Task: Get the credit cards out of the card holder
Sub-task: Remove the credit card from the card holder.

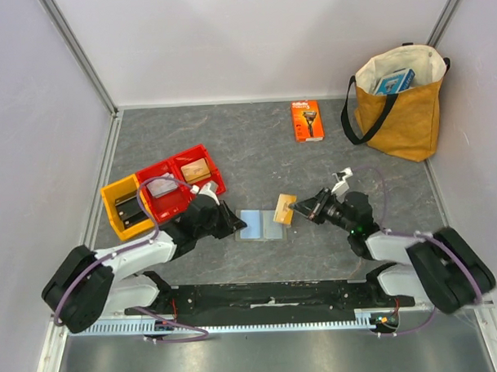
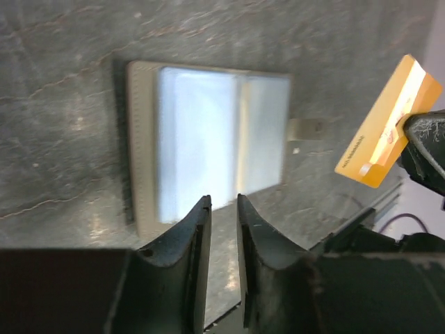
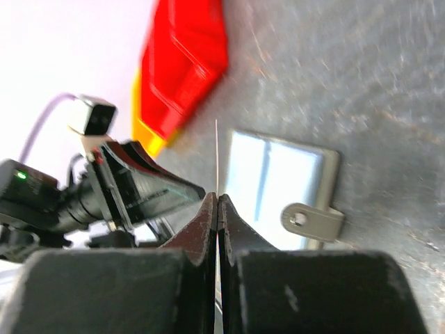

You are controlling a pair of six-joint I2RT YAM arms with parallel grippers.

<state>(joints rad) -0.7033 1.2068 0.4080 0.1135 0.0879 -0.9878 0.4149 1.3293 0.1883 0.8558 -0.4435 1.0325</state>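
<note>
White-shelled arms point(image 1: 141, 253) with black joints, looping purple cables point(image 1: 184, 337), dark tapered end effector fingers point(image 2: 182, 264)

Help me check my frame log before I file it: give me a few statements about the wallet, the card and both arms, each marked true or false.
1. The wallet lies open on the table, light blue inside facing up. True.
2. The right fingers are shut on the orange card. True.
3. The orange card sits tucked in a wallet pocket. False: it is out of the wallet, pinched by the right fingers.
4. The left fingers grip a black card. False: they stand apart at the wallet's edge with nothing between them.
</note>
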